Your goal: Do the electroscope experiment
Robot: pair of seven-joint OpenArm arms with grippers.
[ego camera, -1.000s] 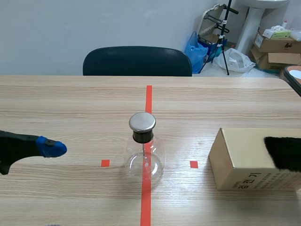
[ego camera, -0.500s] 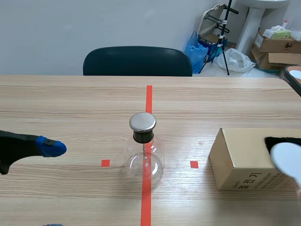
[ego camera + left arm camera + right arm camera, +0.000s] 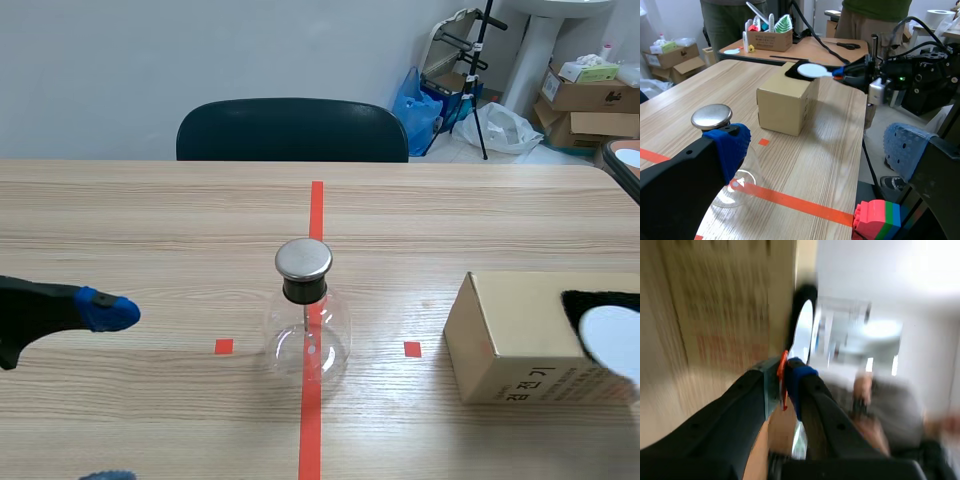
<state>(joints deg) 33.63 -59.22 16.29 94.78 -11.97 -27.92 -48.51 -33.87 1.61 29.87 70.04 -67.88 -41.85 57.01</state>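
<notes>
Risk of toppling the glass electroscope point(image 3: 305, 330) if the right gripper point(image 3: 789, 371), pinching the white disc point(image 3: 612, 340), swings low; left gripper point(image 3: 817, 150) gapes wide.

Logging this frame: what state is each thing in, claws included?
Electroscope flask: upright, metal cap on, untouched.
Cardboard box: closed, black patch lying on top.
White disc: held over the black patch by its orange handle.
Left claw: open, empty.
Right claw: shut on the white disc.
</notes>
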